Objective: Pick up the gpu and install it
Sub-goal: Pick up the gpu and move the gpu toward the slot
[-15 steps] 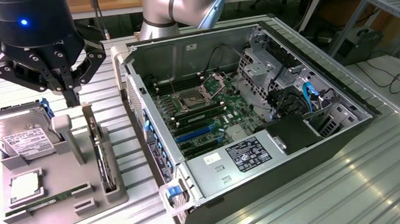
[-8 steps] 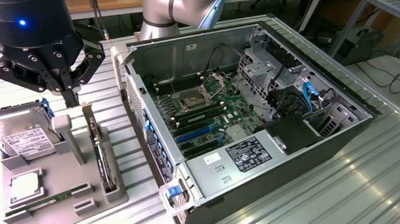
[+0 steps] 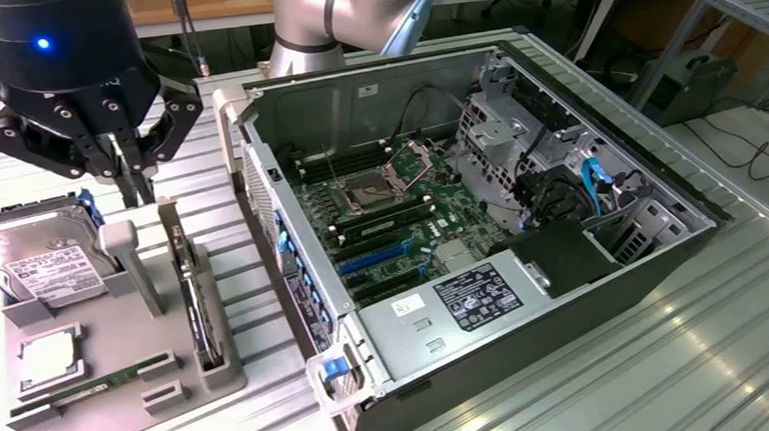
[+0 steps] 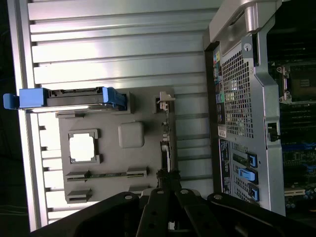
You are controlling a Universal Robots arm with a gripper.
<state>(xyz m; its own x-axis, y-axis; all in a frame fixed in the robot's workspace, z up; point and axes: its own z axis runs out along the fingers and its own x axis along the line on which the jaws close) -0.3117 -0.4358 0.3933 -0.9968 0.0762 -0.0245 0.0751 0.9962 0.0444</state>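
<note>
Above the tray: black two-finger gripper [image 3: 132, 196] [image 4: 168, 181] hangs clear of the grey moulded plastic tray [image 3: 111, 327] [image 4: 113, 158], in line with the long slot on the tray's case-side edge.
Grip: jaws drawn close together, nothing between them, nothing touched.
Gpu [image 3: 200, 297] [image 4: 167, 148]: thin flat black card with a narrow silver bracket, standing on its long edge in that slot, not yet lifted out of the tray.
Hard drive [image 3: 40, 262] [image 4: 74, 98]: silver box with a white label in a blue carrier, at the tray's end where the card's bracket sits.
Processor [image 3: 49, 358] [image 4: 83, 147]: square silver chip, flat in a pocket mid-tray.
Memory stick [image 3: 94, 385] [image 4: 106, 174]: narrow green strip, at the tray's opposite end from the drive.
Computer case [image 3: 567, 345] [image 4: 242, 98]: open black and silver tower on its side, just beside the tray on the exterior view's right, green motherboard [image 3: 385, 215] [image 4: 296, 123] exposed.
Table [image 3: 714, 356] [image 4: 113, 49]: slatted aluminium surface beneath the tray.
</note>
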